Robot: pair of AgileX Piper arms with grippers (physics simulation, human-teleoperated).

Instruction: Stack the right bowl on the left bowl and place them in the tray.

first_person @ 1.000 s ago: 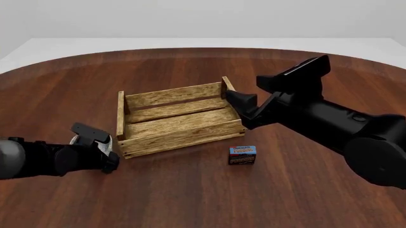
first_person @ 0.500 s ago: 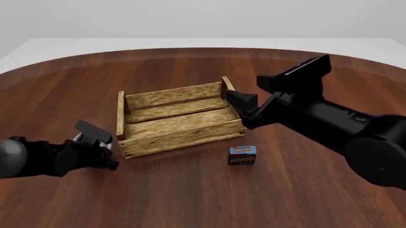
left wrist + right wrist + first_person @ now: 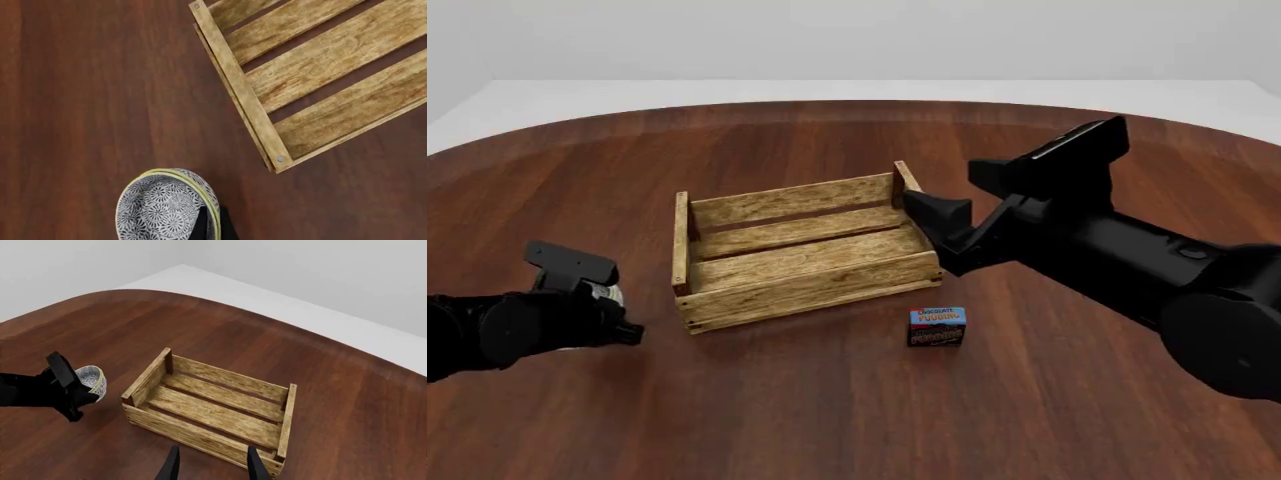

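Left gripper (image 3: 607,312) grips the stacked bowls (image 3: 168,206) just beside the empty tray (image 3: 794,290), right gripper (image 3: 209,465) open — placing remains.

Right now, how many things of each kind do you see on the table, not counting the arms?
Bowls: 2, stacked, rims showing in the left gripper
Wooden tray: 1
Pudding box: 1
Total: 4
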